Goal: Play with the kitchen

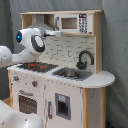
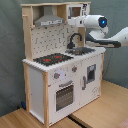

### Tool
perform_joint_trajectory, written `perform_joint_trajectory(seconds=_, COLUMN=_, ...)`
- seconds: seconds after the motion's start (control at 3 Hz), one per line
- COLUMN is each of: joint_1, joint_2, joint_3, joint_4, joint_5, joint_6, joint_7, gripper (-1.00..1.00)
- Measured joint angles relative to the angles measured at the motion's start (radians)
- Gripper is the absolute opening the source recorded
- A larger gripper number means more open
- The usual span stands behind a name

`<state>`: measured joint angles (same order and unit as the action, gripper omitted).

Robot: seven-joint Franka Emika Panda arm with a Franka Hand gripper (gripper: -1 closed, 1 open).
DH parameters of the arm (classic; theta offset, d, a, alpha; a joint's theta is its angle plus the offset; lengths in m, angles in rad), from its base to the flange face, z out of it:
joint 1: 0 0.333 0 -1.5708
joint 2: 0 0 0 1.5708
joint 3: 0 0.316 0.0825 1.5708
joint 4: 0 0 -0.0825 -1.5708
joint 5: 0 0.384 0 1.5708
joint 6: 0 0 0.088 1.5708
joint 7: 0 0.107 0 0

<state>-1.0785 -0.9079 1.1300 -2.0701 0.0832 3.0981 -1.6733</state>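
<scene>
The kitchen [image 1: 65, 95] [image 2: 60, 75] is a tall toy unit of white panels and light wood, seen in both exterior views. It has a black-red hob [image 1: 37, 66] [image 2: 52, 59], a sink [image 1: 70, 73] [image 2: 82, 50], a black tap [image 1: 85, 58] [image 2: 74, 40], a grey hood [image 1: 42, 26] [image 2: 49, 21] and an oven door [image 1: 27, 103] [image 2: 63, 95]. My gripper [image 1: 54, 33] [image 2: 71, 22] reaches in level under the top shelf, between the hood and the microwave panel [image 1: 75, 23], high above the hob and the sink. It holds nothing that I can see.
The white arm [image 1: 17, 52] [image 2: 112, 37] comes in from the first exterior view's left and the second exterior view's right. Grey curtains hang behind the kitchen. In the second exterior view it stands on a wooden surface [image 2: 100, 112].
</scene>
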Motion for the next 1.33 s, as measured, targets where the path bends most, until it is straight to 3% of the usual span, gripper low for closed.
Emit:
perform_joint_trajectory(seconds=1.0, joint_1=-0.14, joint_2=0.103, joint_3=0.106, joint_4=0.174, joint_5=0.0, joint_6=-0.003, joint_7=-0.075, gripper=1.0)
perform_joint_trajectory(seconds=1.33, joint_1=-0.141, joint_2=0.106, joint_3=0.107, joint_4=0.175, joint_5=0.0, joint_6=-0.003, joint_7=-0.075, gripper=-1.0)
